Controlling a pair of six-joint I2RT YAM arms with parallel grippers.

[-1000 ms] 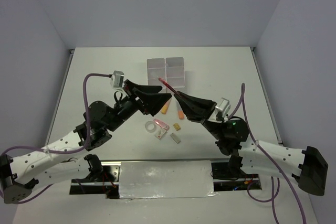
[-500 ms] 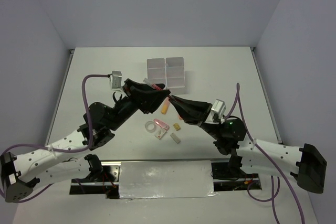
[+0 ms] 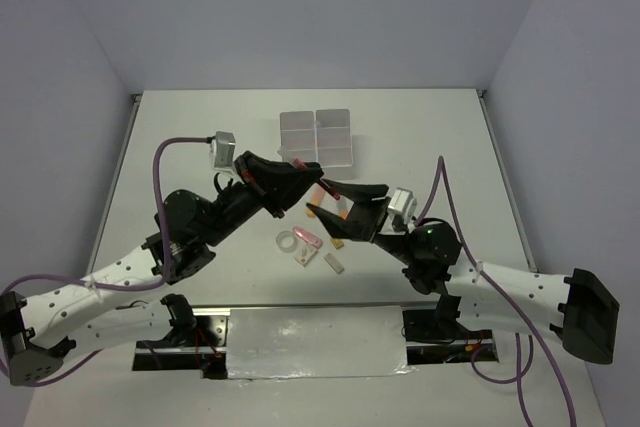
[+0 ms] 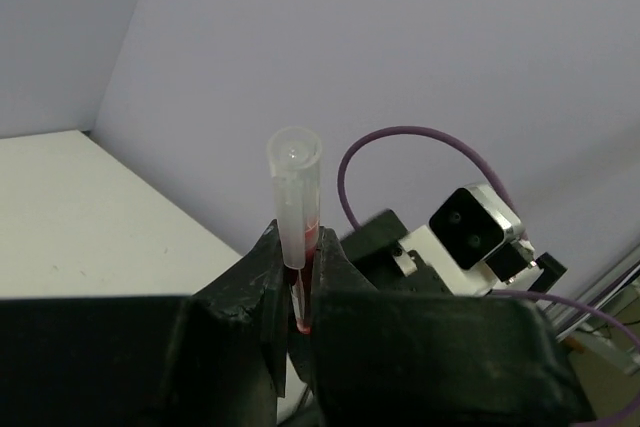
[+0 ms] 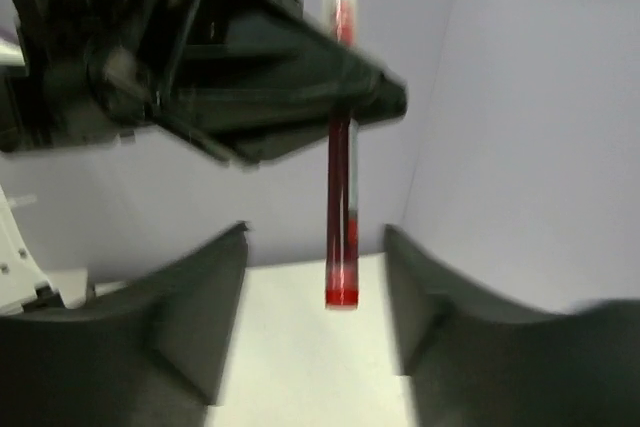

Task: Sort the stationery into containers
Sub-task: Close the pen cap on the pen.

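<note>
While left tool point(image 4: 297, 272) clamps red pen point(image 5: 340, 217), right tool point(image 3: 333, 201) gapes over white table point(image 3: 200, 137).

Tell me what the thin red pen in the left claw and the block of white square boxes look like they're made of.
The thin red pen looks like plastic: a clear, glossy tube end with red showing inside. The block of white square boxes is probably thin moulded plastic, smooth and slightly translucent, though it is too small to be sure.

White table point(image 3: 430, 137), small things at centre.
White box block point(image 3: 316, 136) upper centre; below it tape ring point(image 3: 289, 242), pink-white eraser point(image 3: 307, 247), white eraser point(image 3: 334, 265).
</note>
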